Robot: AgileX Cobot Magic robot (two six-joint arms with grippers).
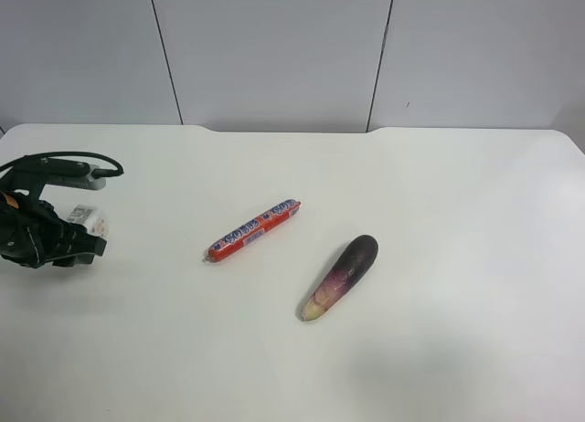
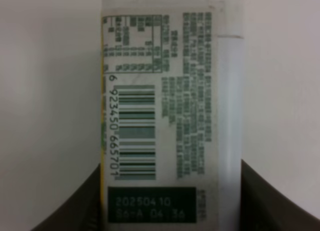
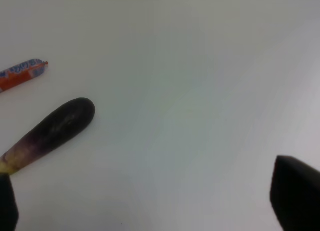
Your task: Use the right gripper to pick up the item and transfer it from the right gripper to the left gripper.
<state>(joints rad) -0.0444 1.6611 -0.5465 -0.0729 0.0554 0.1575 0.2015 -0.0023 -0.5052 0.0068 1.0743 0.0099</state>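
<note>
Carton (image 1: 89, 219) sits at the far left of the high view, clamped in the left end effector (image 1: 78, 235) just above the white surface (image 1: 439, 184). The left wrist view shows the carton's (image 2: 170, 111) barcode and green print up close, dark fingers (image 2: 272, 201) pressed against both its sides. Toward the middle lies a red sausage (image 1: 253, 229), then an eggplant (image 1: 340, 277) just beside it. The right end effector (image 3: 155, 206) hangs above bare surface near the eggplant (image 3: 47, 133), fingers spread wide, holding nothing.
</note>
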